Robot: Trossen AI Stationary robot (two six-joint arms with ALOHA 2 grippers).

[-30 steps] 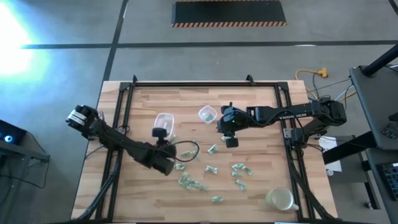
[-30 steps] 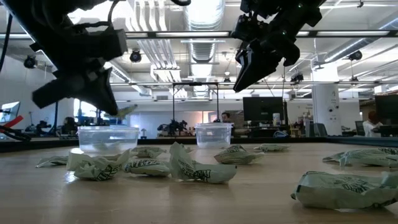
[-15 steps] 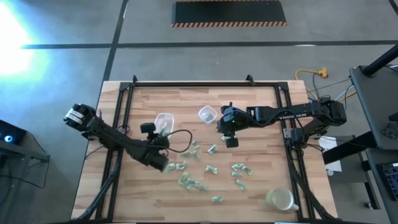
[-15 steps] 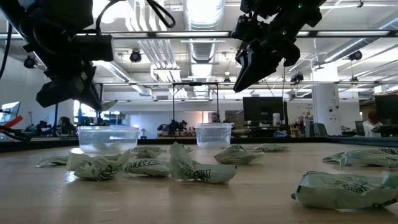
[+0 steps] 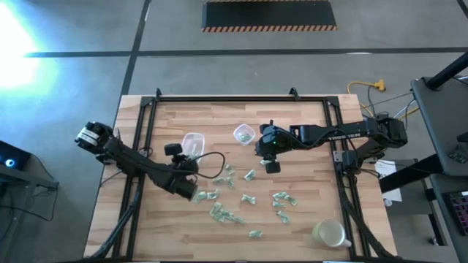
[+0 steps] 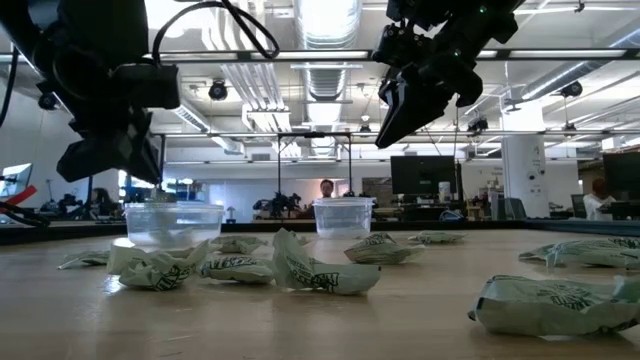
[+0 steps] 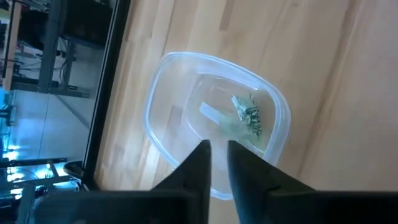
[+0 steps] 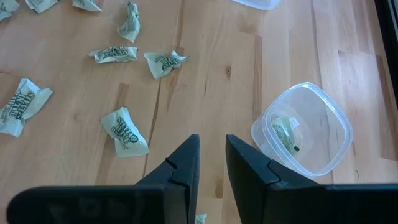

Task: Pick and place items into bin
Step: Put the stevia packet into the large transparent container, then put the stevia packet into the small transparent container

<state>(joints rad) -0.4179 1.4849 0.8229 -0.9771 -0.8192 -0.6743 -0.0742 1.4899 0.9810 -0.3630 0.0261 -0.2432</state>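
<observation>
Several small pale green-and-white wrapped pieces (image 5: 245, 199) lie scattered on the wooden table, and they show close up in the low view (image 6: 315, 275). A clear bin (image 5: 191, 142) stands on the table with a wrapped piece (image 7: 249, 115) on its floor. My left gripper (image 7: 219, 155) hovers just above that bin (image 6: 172, 222), fingers a narrow gap apart and holding nothing. My right gripper (image 8: 212, 152) hangs in the air beside a second clear bin (image 8: 303, 130), which holds one piece (image 8: 285, 134). It is narrowly open and holds nothing.
A third pale round container (image 5: 329, 234) stands near the table's near right corner. Black frame rails (image 5: 142, 124) run along the table's left, right and far edges. Bare wood lies along the far edge and in the near left part.
My left gripper has moved toward the table's left, over the left clear bin. The wrapped piece that stuck out from its fingers in the earlier low views no longer shows there. The right arm has kept still.
</observation>
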